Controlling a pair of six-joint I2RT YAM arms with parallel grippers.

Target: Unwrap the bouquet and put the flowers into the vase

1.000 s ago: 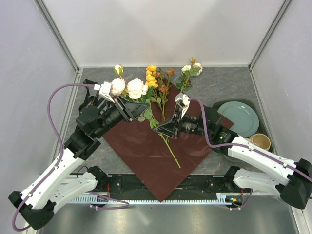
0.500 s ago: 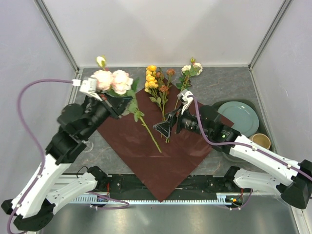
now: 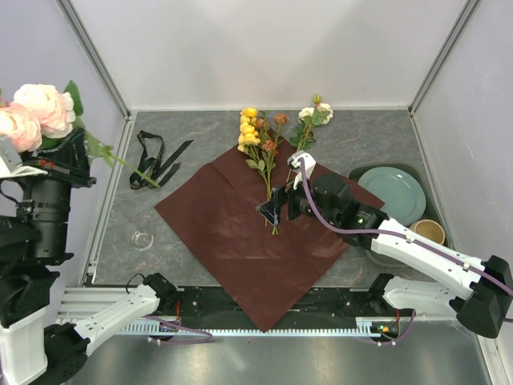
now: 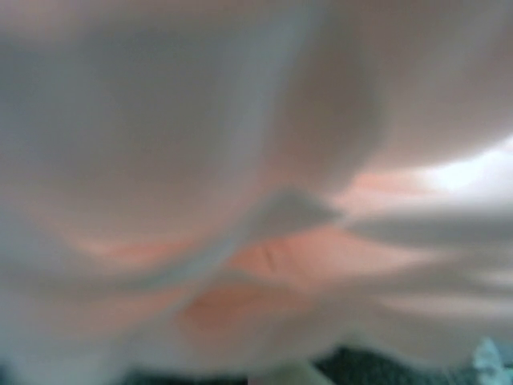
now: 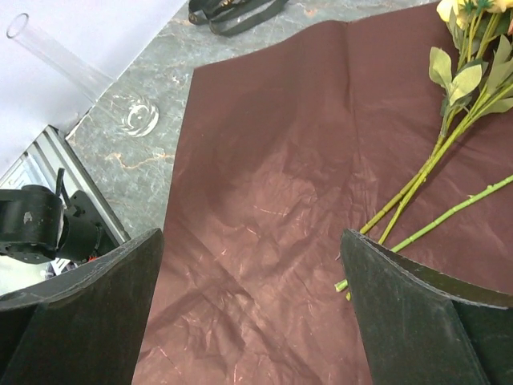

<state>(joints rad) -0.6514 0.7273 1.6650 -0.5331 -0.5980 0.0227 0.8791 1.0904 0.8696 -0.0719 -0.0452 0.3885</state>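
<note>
The bouquet is undone: its maroon wrapping paper [image 3: 240, 241] lies flat on the table. My left gripper [image 3: 78, 152] is raised high at the far left, shut on the stem of two pink roses [image 3: 36, 112]. Blurred pink petals [image 4: 264, 200] fill the left wrist view and hide the fingers. A yellow cluster [image 3: 250, 128] and a white-rose stem [image 3: 313, 116] lie at the paper's far corner. Their green stems [image 5: 425, 184] show beside my right gripper [image 5: 252, 313], which hovers open over the paper [image 5: 272, 200]. The clear vase [image 3: 143, 239] stands left of the paper, also in the right wrist view [image 5: 80, 76].
The black ribbon [image 3: 156, 160] lies loose on the grey table at the back left, its end in the right wrist view [image 5: 236, 12]. A green plate [image 3: 393, 195] and a beige mug [image 3: 429, 233] sit at the right. White walls close in three sides.
My left arm has lifted the pink roses off the paper, up and far to the left. My right gripper has opened and moved slightly lower.
</note>
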